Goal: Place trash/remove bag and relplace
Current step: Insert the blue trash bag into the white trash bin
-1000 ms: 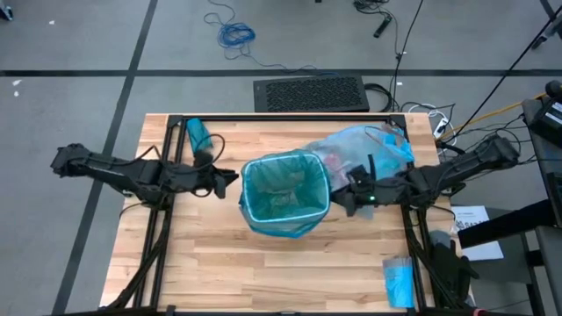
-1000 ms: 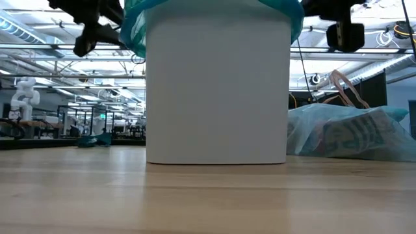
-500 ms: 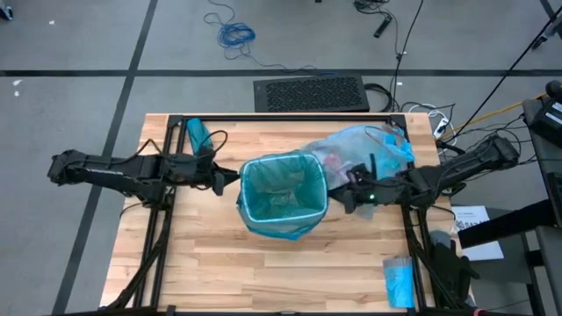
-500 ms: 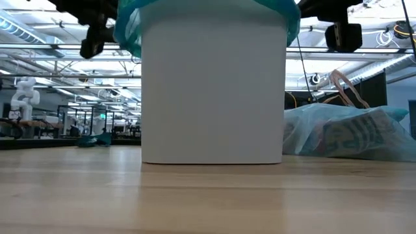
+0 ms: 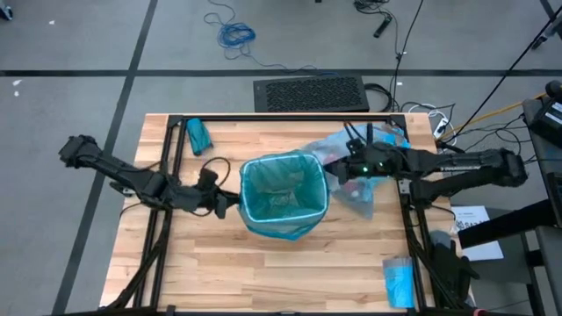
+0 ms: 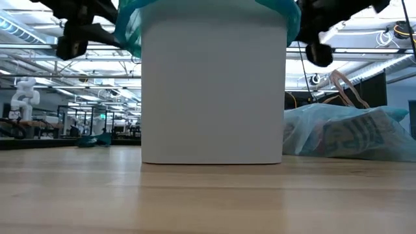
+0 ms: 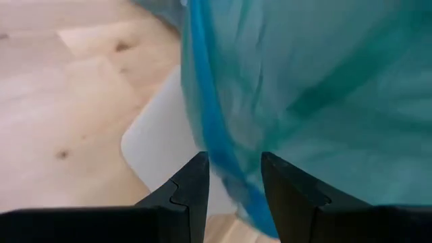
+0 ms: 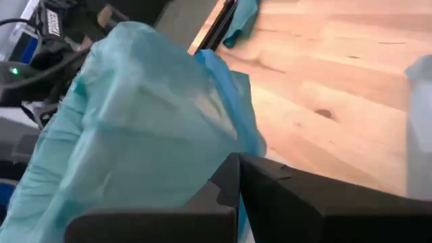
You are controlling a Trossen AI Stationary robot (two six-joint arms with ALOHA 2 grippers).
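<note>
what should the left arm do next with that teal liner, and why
Probably draw the liner edge outward and down over the bin's rim. The left end effector has its fingers astride the teal liner at the white bin corner, while the right end effector is shut at the liner on the bin's right side.

Even bright overhead light, soft shadows; wrist views blurry up close, low-view foreground unfocused

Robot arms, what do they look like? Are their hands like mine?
Not quite. Both arms are long, thin and black, built from jointed pieces. The left hand has just two flat, dark fingers with stepped tips. The right hand has the same blocky black fingers. A tiny green light glows near the right arm's wrist.
</note>
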